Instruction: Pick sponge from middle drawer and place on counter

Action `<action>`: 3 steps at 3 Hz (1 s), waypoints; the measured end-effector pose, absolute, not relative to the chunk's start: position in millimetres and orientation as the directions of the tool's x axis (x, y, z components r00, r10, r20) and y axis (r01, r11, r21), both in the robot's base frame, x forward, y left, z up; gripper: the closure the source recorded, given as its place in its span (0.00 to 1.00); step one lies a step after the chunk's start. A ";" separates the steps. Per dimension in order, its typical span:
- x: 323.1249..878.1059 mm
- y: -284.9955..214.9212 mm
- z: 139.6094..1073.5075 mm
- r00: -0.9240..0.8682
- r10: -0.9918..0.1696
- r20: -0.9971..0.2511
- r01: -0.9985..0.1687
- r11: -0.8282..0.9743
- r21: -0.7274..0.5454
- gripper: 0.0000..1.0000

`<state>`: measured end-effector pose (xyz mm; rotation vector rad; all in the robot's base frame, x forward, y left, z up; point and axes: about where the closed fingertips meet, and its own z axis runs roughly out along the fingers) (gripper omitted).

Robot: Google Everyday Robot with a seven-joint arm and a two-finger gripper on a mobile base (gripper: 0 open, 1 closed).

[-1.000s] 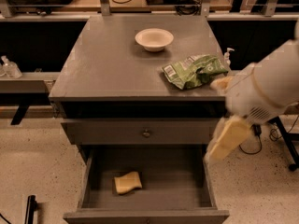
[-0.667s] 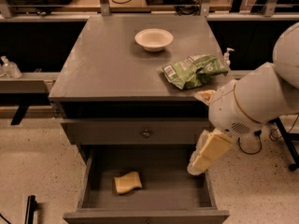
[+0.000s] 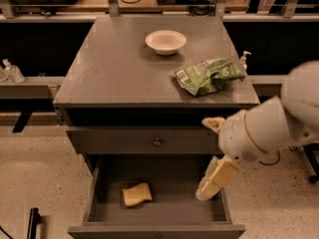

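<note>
The pale yellow sponge (image 3: 137,194) lies flat on the bottom of the open middle drawer (image 3: 174,183), left of its centre. My gripper (image 3: 209,185) hangs from the white arm (image 3: 264,128) over the right end of the drawer tray, well to the right of the sponge and apart from it. It holds nothing that I can see. The grey counter (image 3: 119,68) is the cabinet top above.
A white bowl (image 3: 165,41) and a green and white snack bag (image 3: 209,75) sit on the counter. A closed drawer front with a round knob (image 3: 157,142) is above the open drawer. A pump bottle (image 3: 244,59) stands behind the cabinet's right edge.
The arm has swung left and down, bringing my gripper from beside the cabinet's right side to over the right end of the open drawer. The sponge has not moved.
</note>
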<state>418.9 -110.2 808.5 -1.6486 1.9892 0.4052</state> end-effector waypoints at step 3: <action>436.2 -89.0 679.9 -0.040 -0.557 -0.829 -0.932 0.319 -0.170 0.00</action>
